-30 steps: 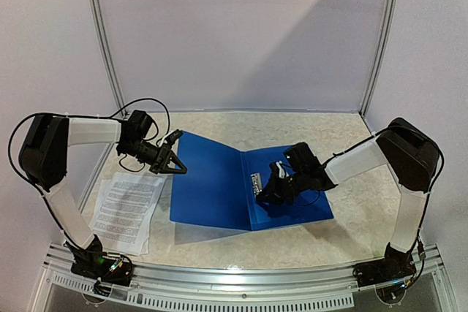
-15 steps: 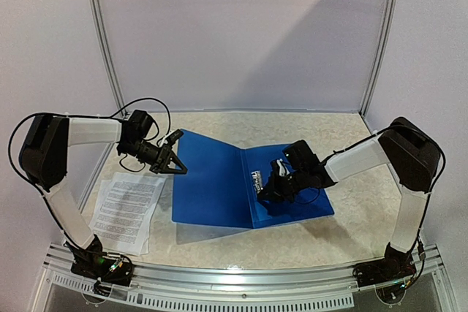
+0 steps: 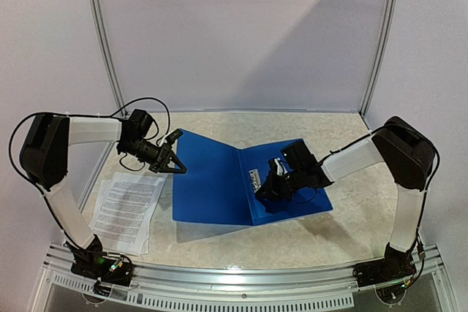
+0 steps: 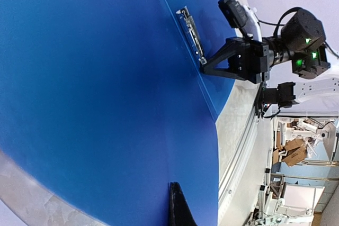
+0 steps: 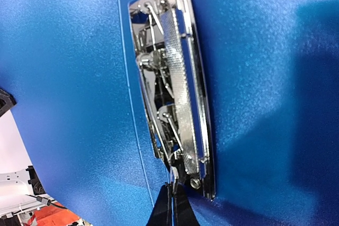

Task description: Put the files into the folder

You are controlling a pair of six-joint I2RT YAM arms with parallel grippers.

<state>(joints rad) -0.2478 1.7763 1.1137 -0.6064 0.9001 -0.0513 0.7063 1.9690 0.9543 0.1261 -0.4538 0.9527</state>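
One folder (image 3: 212, 180) lies open at the middle of the table (image 3: 351, 210), with one small pile of files (image 3: 126, 210) outside it.
Two grippers are both pinched shut. The left gripper (image 3: 178, 167) has its tips at the folder's left cover, toward 10 o'clock; whether it nips the cover cannot be told. The right gripper (image 3: 262, 189) sets its tips against the near end of the single metal clip (image 5: 175, 88) by the spine. The files lie flat at the folder's 8 o'clock, sheet count unclear.
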